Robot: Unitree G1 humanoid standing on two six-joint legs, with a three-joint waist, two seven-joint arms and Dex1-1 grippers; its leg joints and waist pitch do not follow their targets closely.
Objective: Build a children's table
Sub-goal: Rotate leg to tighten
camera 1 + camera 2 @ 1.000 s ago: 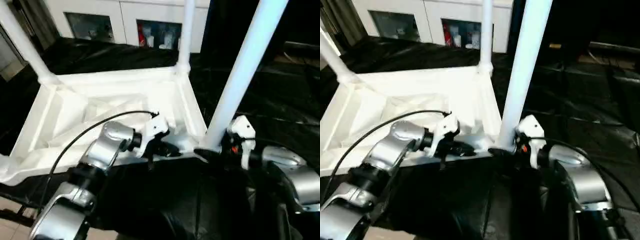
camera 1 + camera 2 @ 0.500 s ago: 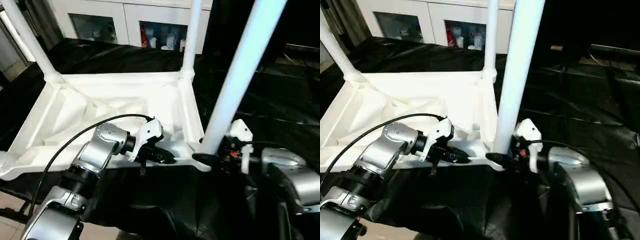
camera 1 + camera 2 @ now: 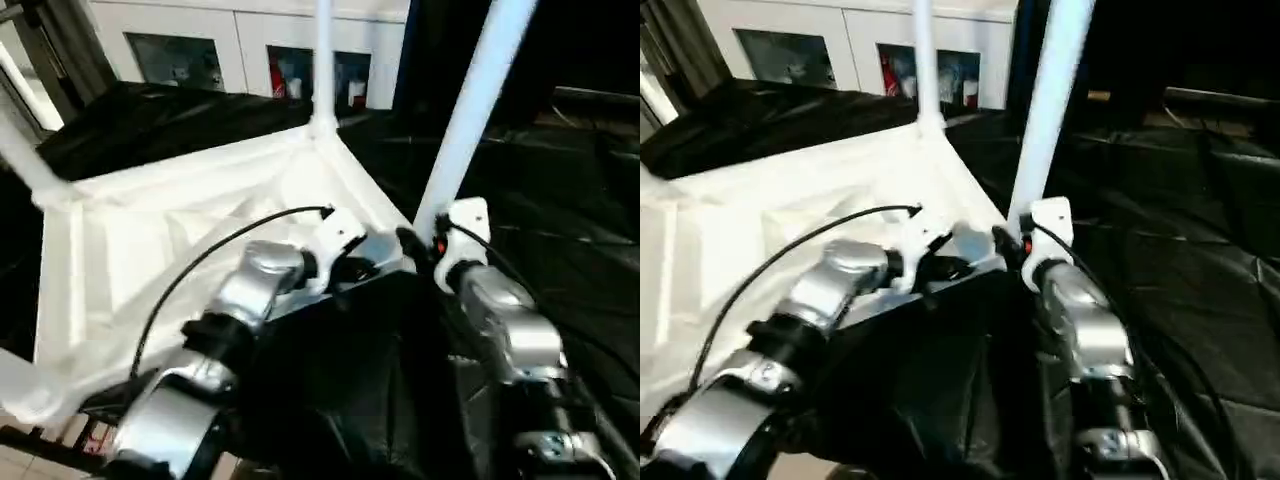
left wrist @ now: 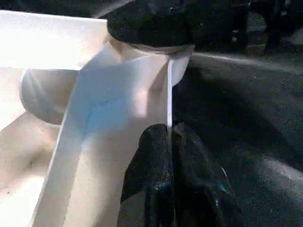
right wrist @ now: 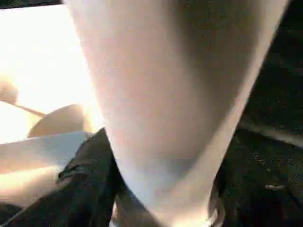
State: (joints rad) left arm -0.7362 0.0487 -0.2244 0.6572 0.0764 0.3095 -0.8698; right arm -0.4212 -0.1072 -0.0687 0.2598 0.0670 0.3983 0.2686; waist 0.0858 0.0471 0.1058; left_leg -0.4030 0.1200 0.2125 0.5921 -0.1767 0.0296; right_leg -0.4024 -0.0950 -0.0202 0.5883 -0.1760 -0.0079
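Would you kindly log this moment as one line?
tabletop: upside down | left gripper: shut on tabletop rim | right gripper: around near leg base

Both silver forearms reach fwd. Left gripper (image 4: 169,142) pinched closed; right gripper (image 3: 418,243) fingers (image 5: 85,175) set apart, wrists near together.

At my twelve o'clock a white cabinet (image 3: 240,45) lines the far wall, its glass doors (image 3: 175,60) showing red and white items inside. Black cloth (image 3: 560,180) drapes the work table (image 3: 1200,250) ahead. Pale floor tiles (image 3: 20,460) show at seven o'clock.
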